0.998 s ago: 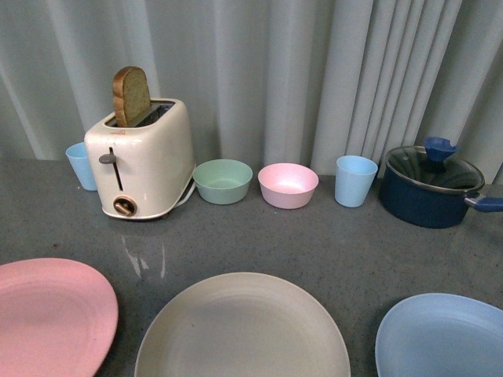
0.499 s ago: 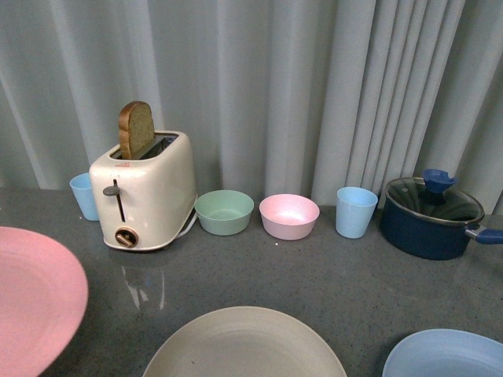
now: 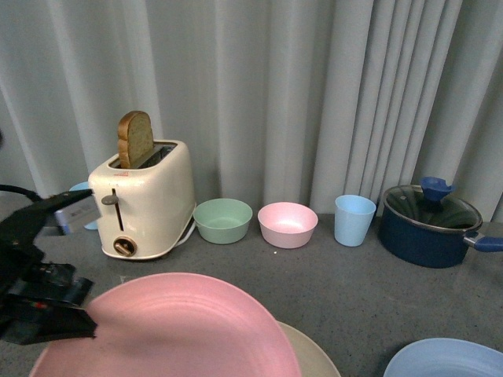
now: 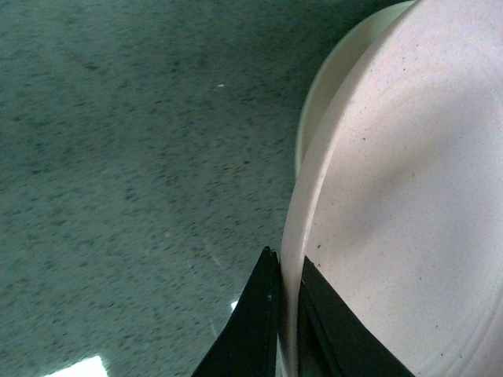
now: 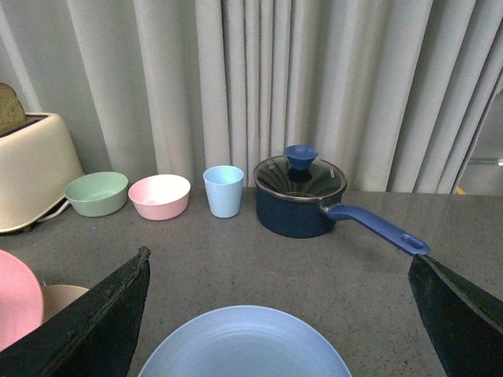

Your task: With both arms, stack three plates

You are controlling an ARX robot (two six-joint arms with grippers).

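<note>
Left gripper (image 4: 287, 267), pinching pink plate (image 3: 181, 330) by its rim, is swinging it in over beige plate (image 3: 313, 355), so first stack is coming; right gripper (image 5: 278, 255) is hanging wide open, empty, over blue plate (image 5: 244, 345).

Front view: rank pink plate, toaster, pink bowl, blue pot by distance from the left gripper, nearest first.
From the left gripper:
1. pink plate: in its grip, rim clamped, front centre-left.
2. toaster: just behind, back left.
3. pink bowl: middle of the back row.
4. blue pot: far right, by the curtain.
</note>
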